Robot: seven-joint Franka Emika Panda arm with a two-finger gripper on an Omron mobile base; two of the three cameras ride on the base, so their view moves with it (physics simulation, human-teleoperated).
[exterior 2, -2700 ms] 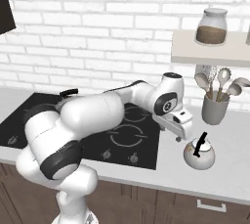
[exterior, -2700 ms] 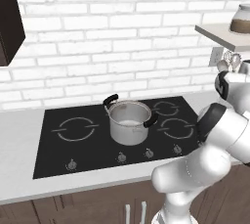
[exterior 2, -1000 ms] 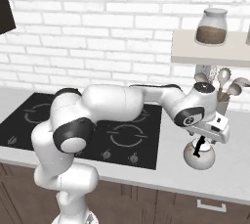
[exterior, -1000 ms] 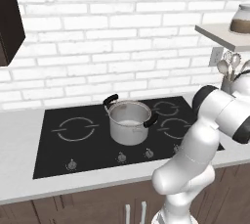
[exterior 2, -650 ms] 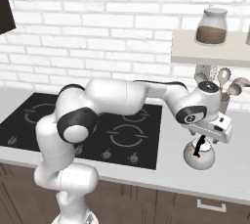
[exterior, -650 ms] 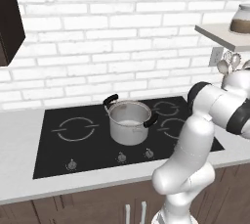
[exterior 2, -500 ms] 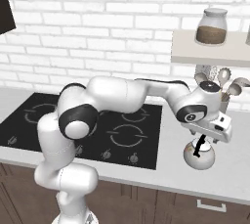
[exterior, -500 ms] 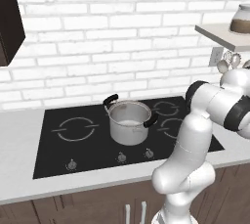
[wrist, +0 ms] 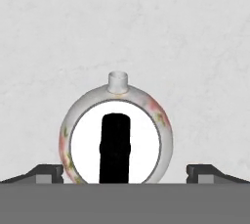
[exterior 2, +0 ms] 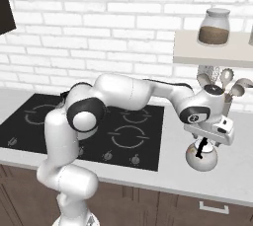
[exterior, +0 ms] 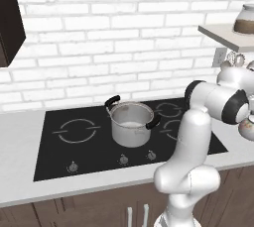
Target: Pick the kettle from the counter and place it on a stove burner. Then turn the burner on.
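right now fingers (wrist: 125,173) spread wide, hovering over kettle (wrist: 116,135) on counter (wrist: 125,27), w/o contact

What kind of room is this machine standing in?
A kitchen, a computer-rendered one. A black glass cooktop is set into a pale counter with a steel pot on it, a small kettle sits on the counter, and a white brick wall runs behind.

Robot arm (exterior 2: 123,92) — glossy white, rounded tubular links with bulbous shells; dark grey-black bands at the joints. Wrist joint cap: black disc with small pale marks. Hand: boxy white block with grey underside. Fingertips (wrist: 46,173) — small, dark, flat-topped wedges.
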